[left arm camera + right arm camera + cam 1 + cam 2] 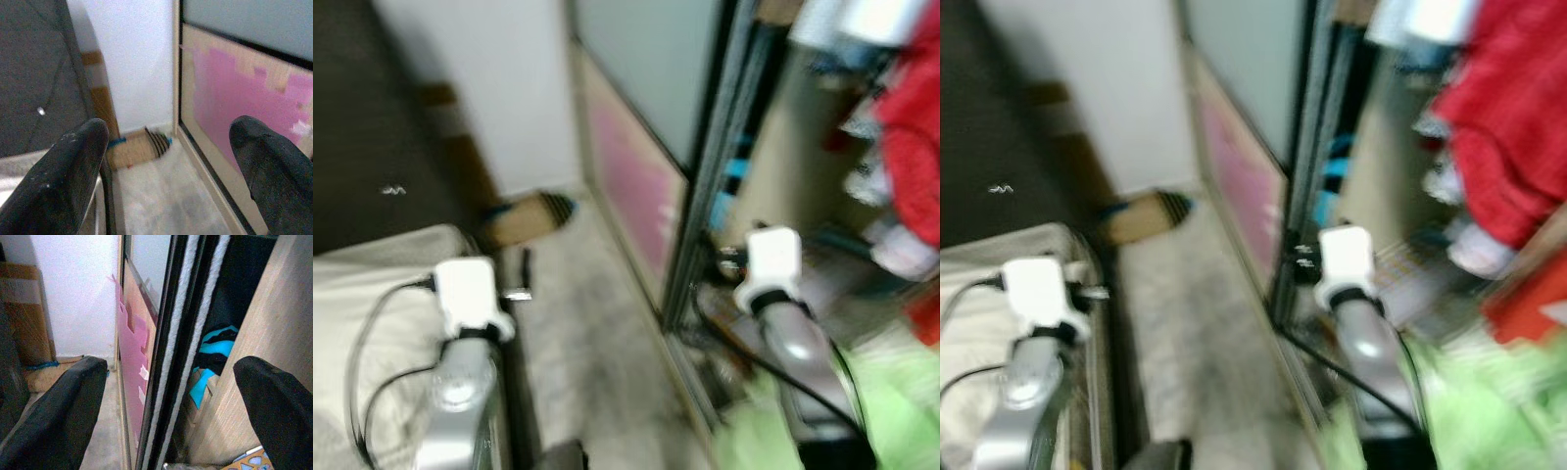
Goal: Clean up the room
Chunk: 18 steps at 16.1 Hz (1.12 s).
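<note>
Facing: a sliding wardrobe door (641, 186) with pink panel, blurred.
Left gripper (166, 161): fingers spread, holding nothing, over pale floor (161, 196) beside the bed (372, 323).
Right gripper (166, 406): fingers spread, holding nothing, at the wardrobe's open edge.
Clutter (blurred): red clothes (1498, 147) inside, green cloth (1489, 411) below.

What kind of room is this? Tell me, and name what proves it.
Probably a bedroom by an open sliding-door wardrobe. Red clothes hang inside, the sliding door stands beside them, and what looks like a bed lies at the left.
</note>
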{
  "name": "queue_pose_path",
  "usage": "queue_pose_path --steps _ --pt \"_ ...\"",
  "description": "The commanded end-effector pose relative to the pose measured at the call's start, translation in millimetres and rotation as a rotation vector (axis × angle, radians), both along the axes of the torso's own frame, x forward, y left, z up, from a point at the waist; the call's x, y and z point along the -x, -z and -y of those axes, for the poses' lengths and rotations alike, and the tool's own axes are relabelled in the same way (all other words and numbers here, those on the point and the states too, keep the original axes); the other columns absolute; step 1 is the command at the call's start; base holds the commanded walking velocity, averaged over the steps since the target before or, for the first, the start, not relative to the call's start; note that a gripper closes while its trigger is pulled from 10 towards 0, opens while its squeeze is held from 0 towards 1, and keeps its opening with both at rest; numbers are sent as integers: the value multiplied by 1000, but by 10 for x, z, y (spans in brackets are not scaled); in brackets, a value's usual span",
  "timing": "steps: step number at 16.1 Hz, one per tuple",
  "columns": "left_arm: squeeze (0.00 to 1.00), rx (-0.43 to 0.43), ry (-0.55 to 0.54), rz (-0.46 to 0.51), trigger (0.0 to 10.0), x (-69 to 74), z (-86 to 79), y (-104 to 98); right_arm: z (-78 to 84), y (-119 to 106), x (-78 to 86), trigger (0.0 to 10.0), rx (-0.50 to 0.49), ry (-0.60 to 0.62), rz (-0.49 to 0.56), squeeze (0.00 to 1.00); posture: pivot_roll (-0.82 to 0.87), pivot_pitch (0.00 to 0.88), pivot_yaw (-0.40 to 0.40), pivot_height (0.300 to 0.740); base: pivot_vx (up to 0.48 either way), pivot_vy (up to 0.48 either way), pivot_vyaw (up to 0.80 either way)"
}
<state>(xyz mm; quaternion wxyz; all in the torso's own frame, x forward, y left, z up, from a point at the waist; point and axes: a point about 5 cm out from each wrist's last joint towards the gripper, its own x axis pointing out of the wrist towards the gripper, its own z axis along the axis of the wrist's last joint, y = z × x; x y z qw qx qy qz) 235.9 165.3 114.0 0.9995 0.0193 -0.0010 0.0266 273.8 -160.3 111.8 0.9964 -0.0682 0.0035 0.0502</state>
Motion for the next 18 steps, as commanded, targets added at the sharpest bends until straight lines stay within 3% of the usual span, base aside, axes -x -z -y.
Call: queue_pose_path --steps 1,12,18 --pt "0 -41 3 23 10000 -36 -55 -25 -30 -66 -25 10000 -16 -6 29 0 11 0 -12 740 0 0 800" --pt "0 -117 -94 -14 10000 -32 -109 11 -77 -113 -91 10000 -21 -55 53 0 24 0 -14 740 0 0 798" --pt "0 39 -49 -68 10000 -27 -78 51 -69 -99 -98 10000 -33 -54 49 0 20 0 -6 740 0 0 792"
